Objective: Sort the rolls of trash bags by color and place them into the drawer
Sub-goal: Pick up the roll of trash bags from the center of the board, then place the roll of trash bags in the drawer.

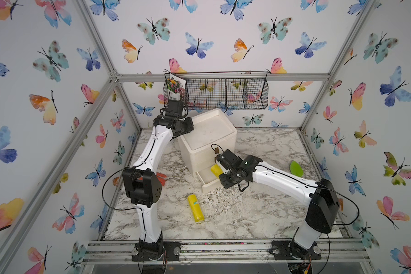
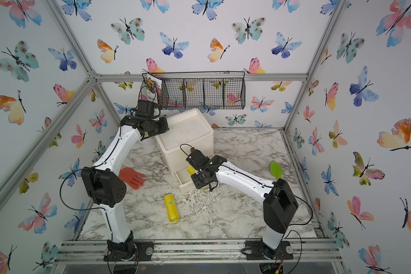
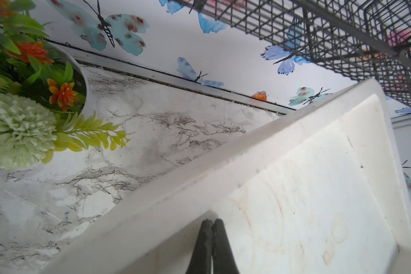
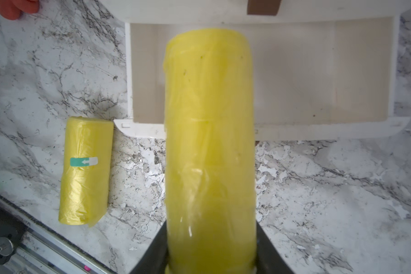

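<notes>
Marble table (image 1: 247,213), white cabinet (image 1: 207,132) at the back, its bottom drawer (image 4: 342,71) pulled out. The right gripper (image 4: 211,249) clamps a yellow roll (image 4: 209,130) lengthwise, far end over the drawer. A second yellow roll (image 1: 195,208) lies on the table near the drawer front. The left gripper (image 3: 211,227) sits jaws pressed together, empty, over the cabinet top.

An orange glove (image 2: 132,178) lies left of centre in a top view; a green trowel blade (image 2: 276,169) rests at centre right on the marble tabletop (image 2: 223,220). A black wire basket (image 2: 214,95) hangs upper centre; a flower-printed packet (image 2: 153,86) stands in its left end.
</notes>
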### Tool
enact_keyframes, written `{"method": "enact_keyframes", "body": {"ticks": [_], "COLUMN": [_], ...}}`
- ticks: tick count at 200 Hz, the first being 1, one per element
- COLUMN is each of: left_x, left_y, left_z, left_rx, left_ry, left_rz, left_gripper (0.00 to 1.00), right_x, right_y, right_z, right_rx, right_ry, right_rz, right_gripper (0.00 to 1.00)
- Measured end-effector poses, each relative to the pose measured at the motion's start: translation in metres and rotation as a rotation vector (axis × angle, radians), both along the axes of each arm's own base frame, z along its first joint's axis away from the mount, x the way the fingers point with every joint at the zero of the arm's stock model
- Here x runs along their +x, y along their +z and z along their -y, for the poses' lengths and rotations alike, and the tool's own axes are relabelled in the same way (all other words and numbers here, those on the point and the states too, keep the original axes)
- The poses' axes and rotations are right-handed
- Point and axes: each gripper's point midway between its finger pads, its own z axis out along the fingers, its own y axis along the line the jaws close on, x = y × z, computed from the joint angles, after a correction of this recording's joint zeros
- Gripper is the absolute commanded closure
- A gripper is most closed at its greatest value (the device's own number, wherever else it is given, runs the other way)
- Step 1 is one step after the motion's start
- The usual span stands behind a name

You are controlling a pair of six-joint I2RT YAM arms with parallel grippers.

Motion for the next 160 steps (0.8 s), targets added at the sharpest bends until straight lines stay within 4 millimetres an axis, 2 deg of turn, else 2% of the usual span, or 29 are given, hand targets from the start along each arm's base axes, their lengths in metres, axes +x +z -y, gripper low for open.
{"method": "enact_keyframes", "body": {"ticks": [54,83,117,160], "left_x": [0.000,0.000,-0.001,-0.001], "left_y": [-0.001,0.000,0.000,0.000], "left_z": [0.000,0.000,0.000,0.001], "left_rx": [0.000,-0.001,-0.003,-0.009], "left_ry": [-0.001,-0.001,-0.002,-0.008], "left_rz": [0.001,0.003,0.003,0.006], "left_gripper": [1.00,1.00,1.00,1.00], "right_x": [0.025,0.023,0.015,0.007], "right_y": [0.004,-0.006,-0.013,-0.015], "right_z": [0.013,0.027,0.040,0.037], "right_rx": [0.019,0.124,0.339,0.662], "right_ry": [-0.073,-0.190,-0.384,-0.613], "right_rz": [-0.006,-0.047,-0.101,-0.165], "right_gripper": [0.58,0.57,0.57,0.57]}}
